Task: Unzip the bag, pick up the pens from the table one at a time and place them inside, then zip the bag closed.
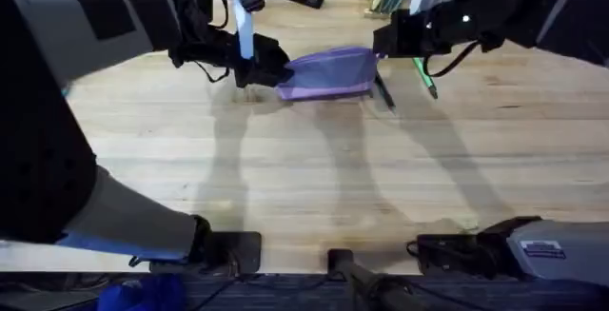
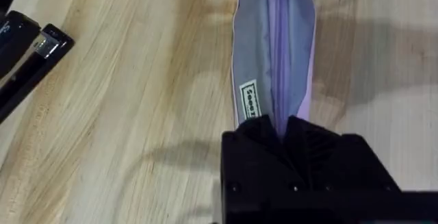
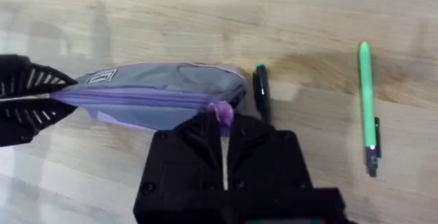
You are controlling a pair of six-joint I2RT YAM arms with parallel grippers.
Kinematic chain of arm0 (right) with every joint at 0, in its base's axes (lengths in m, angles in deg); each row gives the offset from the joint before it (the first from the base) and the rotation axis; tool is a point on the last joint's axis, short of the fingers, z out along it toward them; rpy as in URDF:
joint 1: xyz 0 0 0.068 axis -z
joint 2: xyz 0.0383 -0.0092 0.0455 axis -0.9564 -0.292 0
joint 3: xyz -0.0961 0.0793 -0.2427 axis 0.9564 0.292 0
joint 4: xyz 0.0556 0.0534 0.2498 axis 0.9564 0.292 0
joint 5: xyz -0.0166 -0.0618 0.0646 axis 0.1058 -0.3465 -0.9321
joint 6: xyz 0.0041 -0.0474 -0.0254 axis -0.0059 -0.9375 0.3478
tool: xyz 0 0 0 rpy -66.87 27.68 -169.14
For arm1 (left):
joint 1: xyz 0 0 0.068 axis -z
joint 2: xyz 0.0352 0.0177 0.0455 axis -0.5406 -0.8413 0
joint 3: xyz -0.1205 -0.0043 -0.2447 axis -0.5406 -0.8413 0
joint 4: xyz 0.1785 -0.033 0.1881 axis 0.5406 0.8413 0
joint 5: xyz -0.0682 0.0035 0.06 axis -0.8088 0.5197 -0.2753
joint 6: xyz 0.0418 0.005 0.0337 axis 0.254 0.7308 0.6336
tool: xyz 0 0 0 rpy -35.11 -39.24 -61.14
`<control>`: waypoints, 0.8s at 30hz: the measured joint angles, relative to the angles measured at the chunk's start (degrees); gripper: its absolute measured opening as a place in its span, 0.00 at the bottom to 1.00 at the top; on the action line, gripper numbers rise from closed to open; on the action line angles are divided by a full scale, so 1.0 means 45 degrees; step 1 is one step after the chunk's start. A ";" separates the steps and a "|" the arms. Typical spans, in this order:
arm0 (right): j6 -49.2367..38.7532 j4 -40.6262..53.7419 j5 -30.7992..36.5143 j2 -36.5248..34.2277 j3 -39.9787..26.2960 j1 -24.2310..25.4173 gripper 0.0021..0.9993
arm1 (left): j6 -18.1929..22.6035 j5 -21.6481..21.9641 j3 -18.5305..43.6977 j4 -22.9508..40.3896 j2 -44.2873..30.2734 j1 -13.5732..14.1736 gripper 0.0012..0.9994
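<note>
Two end effectors clamp the bag (image 1: 328,73) at the far middle of the desk (image 1: 304,178): left end effector (image 2: 284,125) pinching its left end, right end effector (image 3: 224,118) closed on the zipper tab. Judging by this, unzipping goes best with the left anchoring while the right draws steadily along the zipper. Both pens (image 3: 367,107) lie just right.

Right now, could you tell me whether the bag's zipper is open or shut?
Shut: the bag shows one closed purple zipper line; both pens lie outside on the table.
</note>
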 joint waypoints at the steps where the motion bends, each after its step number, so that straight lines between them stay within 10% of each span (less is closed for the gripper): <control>1: 0.0000 -0.0005 0.0000 -0.0004 0.0000 0.0000 0.03 | 0.0000 0.0004 0.0000 0.0000 0.0000 0.0005 0.04; 24: 0.0000 -0.1564 0.0620 -0.0003 0.0000 -0.1598 0.03 | 0.0000 0.0091 0.0000 0.0005 -0.0001 -0.0024 0.04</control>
